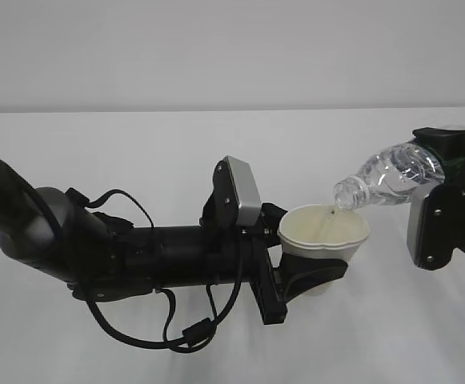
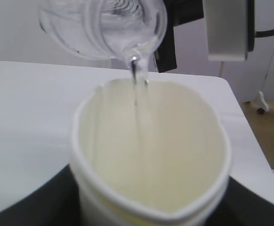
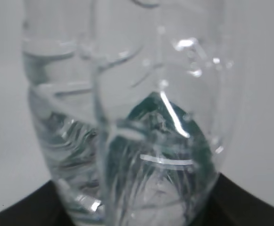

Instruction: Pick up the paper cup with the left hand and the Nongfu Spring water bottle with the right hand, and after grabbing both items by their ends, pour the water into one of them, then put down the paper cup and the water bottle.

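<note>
My left gripper [image 1: 315, 277] is shut on the lower part of the white paper cup [image 1: 325, 232], holding it upright above the table; the squeeze bends the rim out of round. The cup [image 2: 151, 155] fills the left wrist view, its cream inside facing up. My right gripper [image 1: 445, 166] is shut on the base end of the clear Nongfu Spring water bottle [image 1: 388, 176]. The bottle is tilted, mouth down and to the left, just over the cup's rim. A thin stream of water [image 2: 136, 92] falls from the bottle [image 2: 103, 28] into the cup. The right wrist view shows the bottle [image 3: 127, 117] close up, with water inside.
Both arms work over a white table [image 1: 136, 336], with a pale wall behind. The table's right edge [image 2: 252, 146] shows in the left wrist view, with floor and a cable beyond it. Black cables [image 1: 168, 336] loop below the left arm.
</note>
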`<state>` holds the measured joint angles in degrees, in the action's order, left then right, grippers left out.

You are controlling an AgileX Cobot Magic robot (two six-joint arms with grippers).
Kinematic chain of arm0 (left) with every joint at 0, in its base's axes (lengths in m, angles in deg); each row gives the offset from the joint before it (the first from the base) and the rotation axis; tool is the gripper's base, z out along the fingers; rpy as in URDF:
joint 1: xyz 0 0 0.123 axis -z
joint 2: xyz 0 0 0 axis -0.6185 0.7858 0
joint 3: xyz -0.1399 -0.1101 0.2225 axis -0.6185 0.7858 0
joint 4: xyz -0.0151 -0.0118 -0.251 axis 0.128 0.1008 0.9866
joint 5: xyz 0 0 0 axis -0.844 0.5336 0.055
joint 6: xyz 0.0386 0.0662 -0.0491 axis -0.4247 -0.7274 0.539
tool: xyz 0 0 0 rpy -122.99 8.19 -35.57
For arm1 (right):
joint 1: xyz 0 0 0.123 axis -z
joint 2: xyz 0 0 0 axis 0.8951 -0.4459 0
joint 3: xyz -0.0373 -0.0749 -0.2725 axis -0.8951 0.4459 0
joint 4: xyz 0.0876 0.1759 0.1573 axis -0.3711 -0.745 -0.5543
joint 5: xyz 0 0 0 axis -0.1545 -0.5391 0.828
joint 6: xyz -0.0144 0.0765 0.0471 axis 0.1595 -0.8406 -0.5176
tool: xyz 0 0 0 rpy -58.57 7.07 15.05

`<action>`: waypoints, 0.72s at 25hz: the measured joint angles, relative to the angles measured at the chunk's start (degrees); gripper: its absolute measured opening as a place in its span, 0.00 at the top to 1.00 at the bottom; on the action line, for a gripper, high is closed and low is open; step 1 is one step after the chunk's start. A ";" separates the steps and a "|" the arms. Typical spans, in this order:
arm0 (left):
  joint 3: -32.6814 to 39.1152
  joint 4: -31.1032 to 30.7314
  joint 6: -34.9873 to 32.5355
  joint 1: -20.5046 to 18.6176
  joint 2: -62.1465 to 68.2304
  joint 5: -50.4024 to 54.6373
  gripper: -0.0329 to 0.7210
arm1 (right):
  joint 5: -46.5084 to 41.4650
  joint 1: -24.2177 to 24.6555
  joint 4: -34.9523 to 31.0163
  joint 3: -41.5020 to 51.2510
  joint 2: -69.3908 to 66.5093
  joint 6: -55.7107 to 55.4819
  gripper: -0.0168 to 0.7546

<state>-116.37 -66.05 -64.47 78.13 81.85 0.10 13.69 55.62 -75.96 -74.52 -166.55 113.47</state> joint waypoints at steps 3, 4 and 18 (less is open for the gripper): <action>0.00 0.00 0.00 0.00 0.00 0.00 0.39 | 0.00 0.00 0.00 0.00 0.00 0.03 0.46; 0.00 0.00 0.00 0.00 0.00 0.00 0.39 | 0.00 0.00 0.00 0.00 0.00 0.03 0.46; 0.00 -0.14 0.00 0.00 0.00 0.00 0.39 | -0.03 0.00 0.00 0.00 0.00 0.25 0.46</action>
<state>-116.37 -66.18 -64.47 78.13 81.85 0.10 13.66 55.62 -75.96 -74.52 -166.55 113.72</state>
